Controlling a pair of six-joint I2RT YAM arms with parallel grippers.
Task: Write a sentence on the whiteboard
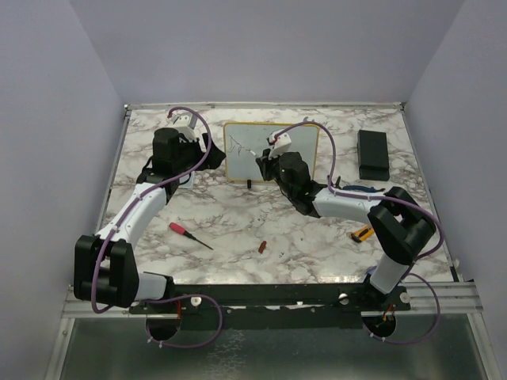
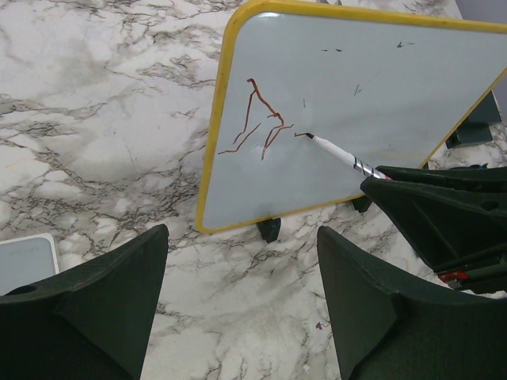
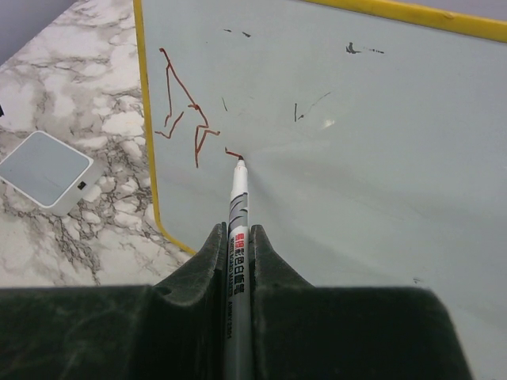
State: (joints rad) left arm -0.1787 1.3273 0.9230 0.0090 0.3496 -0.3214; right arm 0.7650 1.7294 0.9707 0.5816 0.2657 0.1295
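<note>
Marble table (image 1: 238,214) | whiteboard (image 2: 380,103): red strokes (image 2: 260,119), unreadable | right hand (image 3: 236,237) clamps marker (image 3: 238,198) | left hand (image 2: 242,233) apart

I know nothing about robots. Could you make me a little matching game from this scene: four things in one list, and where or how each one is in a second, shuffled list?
Things:
1. marker
2. red-handled screwdriver
3. black box
4. left fingers

States:
A. open, holding nothing
B. far right of the table, to the right of the whiteboard
C. clamped between the right fingers, tip on the whiteboard
D. lying flat on the table, left of its middle

Pairs: 1-C; 2-D; 3-B; 4-A
</note>
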